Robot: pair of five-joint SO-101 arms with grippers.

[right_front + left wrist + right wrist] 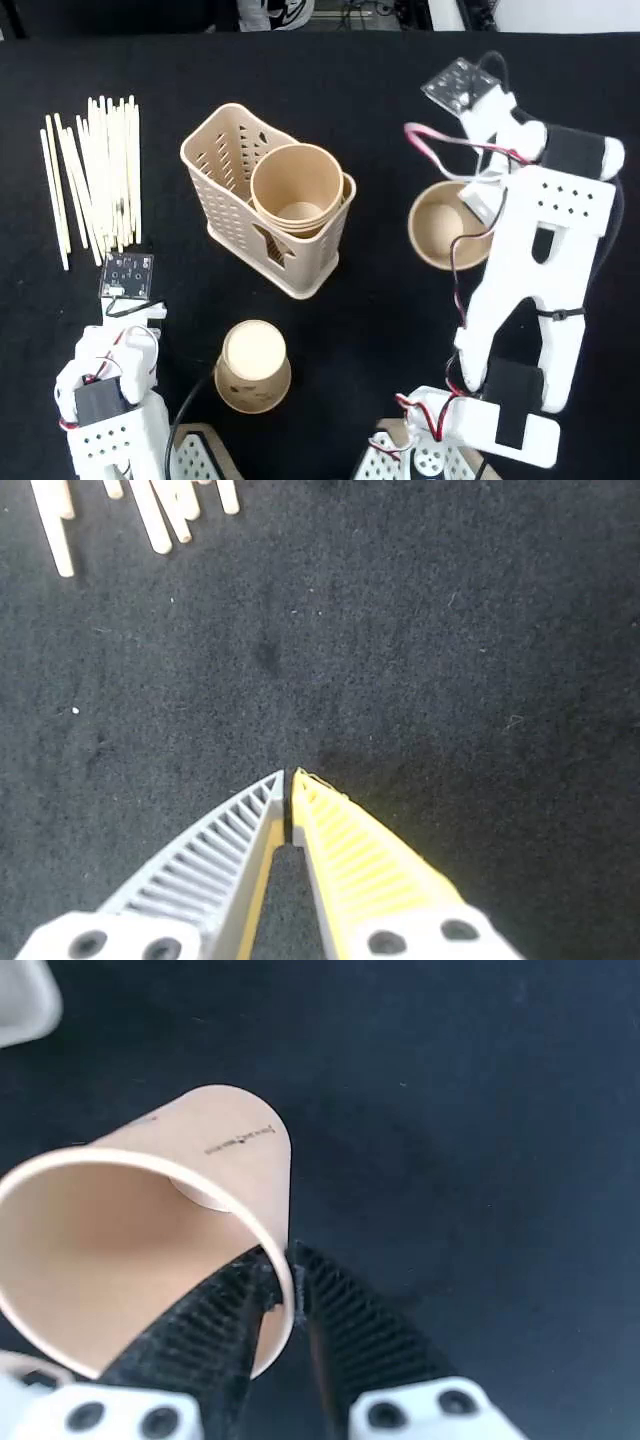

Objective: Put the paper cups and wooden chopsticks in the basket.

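The right jaws pinch the rim of a paper cup (220, 1150) near the basket (290, 270) — left jaws clenched, empty.

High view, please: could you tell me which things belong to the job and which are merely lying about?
Job: basket; stacked cups inside it; held cup, pinched at its rim by the right gripper; upside-down cup on the table; chopsticks lying loose.
Lying about: black table cover. The left gripper, shut, is idle.
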